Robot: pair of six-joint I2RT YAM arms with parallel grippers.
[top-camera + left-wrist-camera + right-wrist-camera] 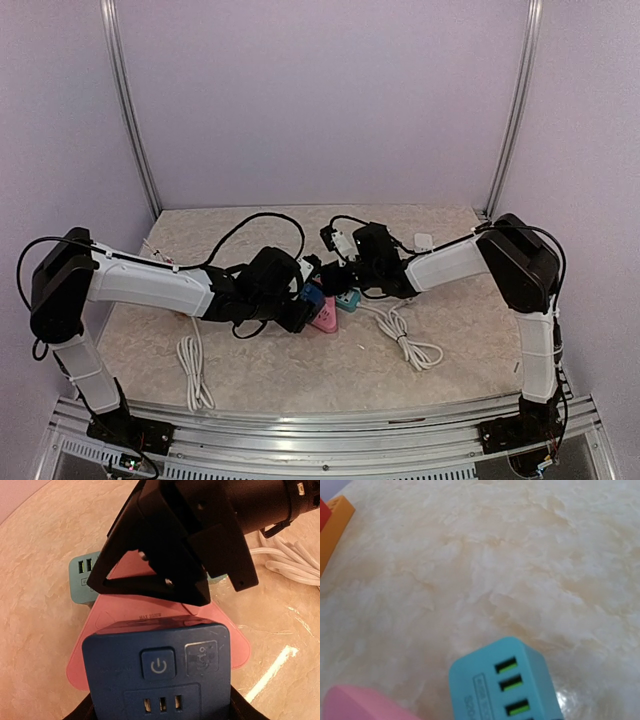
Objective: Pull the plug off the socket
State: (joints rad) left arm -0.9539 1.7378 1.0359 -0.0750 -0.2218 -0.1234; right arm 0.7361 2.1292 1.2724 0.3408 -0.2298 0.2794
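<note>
A blue socket cube (160,667) with a power button sits on a pink triangular power strip (125,615). The jaws of my left gripper (160,711) flank the cube's two sides and are shut on it. In the top view the left gripper (303,296) and the blue cube (313,296) sit mid-table beside the pink strip (325,319). A teal USB cube (507,685) stands at the strip's far side, also seen in the top view (347,299). My right gripper (345,278) hangs right over the teal cube; its fingers are hidden in its own view.
White coiled cables lie at the front left (195,370) and to the right of the strip (410,338). A small white adapter (423,241) sits at the back right. An orange block (332,525) lies off to one side. Black cables trail behind the arms.
</note>
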